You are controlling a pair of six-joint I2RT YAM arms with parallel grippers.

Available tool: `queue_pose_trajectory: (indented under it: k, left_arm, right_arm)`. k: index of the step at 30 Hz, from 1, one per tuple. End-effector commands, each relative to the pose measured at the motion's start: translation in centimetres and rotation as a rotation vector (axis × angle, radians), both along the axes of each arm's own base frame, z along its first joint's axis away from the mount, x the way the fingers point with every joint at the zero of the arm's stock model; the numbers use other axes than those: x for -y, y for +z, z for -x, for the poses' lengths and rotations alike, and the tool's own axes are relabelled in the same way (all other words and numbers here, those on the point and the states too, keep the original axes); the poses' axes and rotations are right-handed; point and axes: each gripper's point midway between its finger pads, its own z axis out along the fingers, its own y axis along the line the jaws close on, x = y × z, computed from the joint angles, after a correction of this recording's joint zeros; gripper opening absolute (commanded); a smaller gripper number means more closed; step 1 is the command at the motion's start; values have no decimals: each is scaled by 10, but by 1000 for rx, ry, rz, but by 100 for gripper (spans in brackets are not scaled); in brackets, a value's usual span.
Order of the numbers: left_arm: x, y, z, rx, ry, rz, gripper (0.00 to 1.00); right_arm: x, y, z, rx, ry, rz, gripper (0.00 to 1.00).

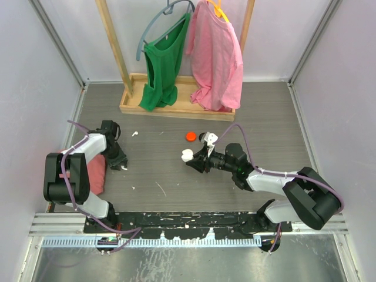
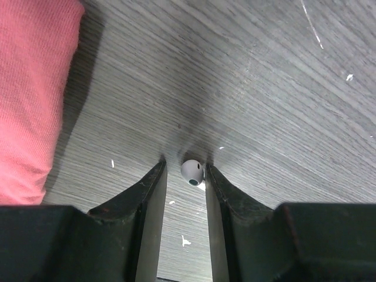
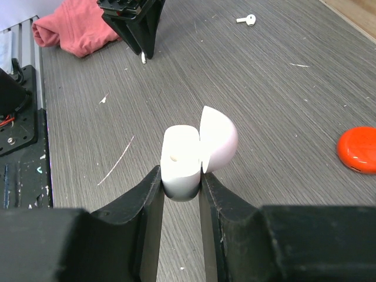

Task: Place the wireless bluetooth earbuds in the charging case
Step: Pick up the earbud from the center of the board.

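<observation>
From above, the right gripper clamps the glossy white charging case mid-desk, and a stemmed earbud lies toward the far-left corner. On the left wrist view, the left gripper stands narrowly parted, with a smooth rounded earbud between its tips (nearer one finger). The right wrist view shows the case's domed lid hinged open above grey woodgrain.

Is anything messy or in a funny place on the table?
Yes: a red cloth lies crumpled beside the left arm while other clothes hang on the rack. One earbud lies loose, far from the charging case.
</observation>
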Motion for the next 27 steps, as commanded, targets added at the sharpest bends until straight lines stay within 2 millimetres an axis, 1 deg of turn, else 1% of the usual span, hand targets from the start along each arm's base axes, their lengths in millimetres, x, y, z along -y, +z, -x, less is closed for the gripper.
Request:
queue_pose_trajectory:
  k: [1, 8, 15, 20, 23, 25, 27]
  left_arm:
    - [-3, 5, -19, 50, -7, -22, 33]
    - [-3, 4, -17, 39, -17, -29, 27]
    - [3, 6, -14, 39, -41, -37, 18]
    - [8, 18, -17, 90, -63, -60, 16]
    - [14, 29, -19, 130, -85, -73, 15]
    - [22, 39, -22, 168, -110, -70, 15]
    - [30, 52, -26, 228, -148, -86, 14]
  right_arm:
    - [-9, 26, -6, 72, 18, -50, 1]
    - [-10, 27, -5, 74, 22, -51, 1]
    - [-10, 27, -5, 72, 26, -51, 1]
    - [-11, 27, -5, 69, 28, -51, 1]
    - [-12, 27, -5, 64, 30, -53, 1]
    - [-13, 27, -4, 62, 36, -54, 1]
    - [-13, 27, -4, 60, 36, -55, 1]
